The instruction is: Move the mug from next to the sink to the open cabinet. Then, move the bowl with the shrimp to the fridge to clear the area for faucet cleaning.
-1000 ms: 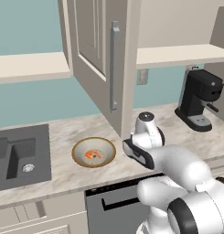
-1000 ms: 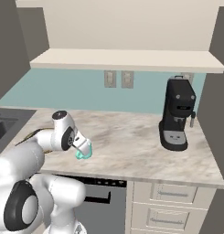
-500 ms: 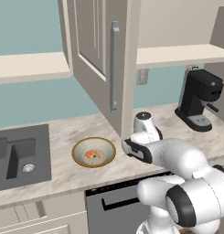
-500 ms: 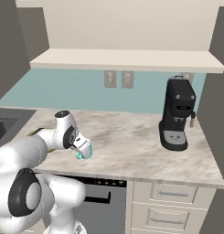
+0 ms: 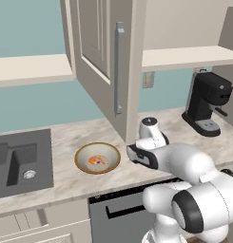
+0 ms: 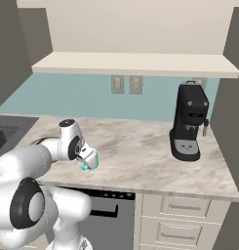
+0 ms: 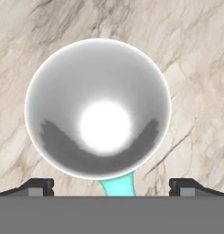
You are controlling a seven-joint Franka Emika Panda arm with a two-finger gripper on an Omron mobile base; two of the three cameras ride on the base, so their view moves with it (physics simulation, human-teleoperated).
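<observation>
Left base view: the bowl sits on the marble tabletop just right of the sink, whose left part is cut off by the frame edge. The shrimp lies inside the bowl, small and orange. Above, the open cabinet hangs with its door swung outward, the long grey handle facing the camera; the door hides only part of the cabinet's inside. The white arm crosses the lower right, and its wrist blocks the mug and the end effector from this side. A black coffee machine stands at the right, near the back wall.

Right base view: the end effector points down at the tabletop near its front edge. A sliver of teal below the hand is the mug; most of it is covered by the hand, so its pose is hard to read here. A thin tan arc of the bowl peeks out behind the arm. The coffee machine stands well apart to the right.

Hand view: the mug is seen from straight above, its pale glossy inside facing the camera and its teal handle pointing toward the bottom edge, partly cut off. The two dark fingertips stand wide apart, one on each side of the mug, with no contact visible; the end effector is open and holds nothing.
</observation>
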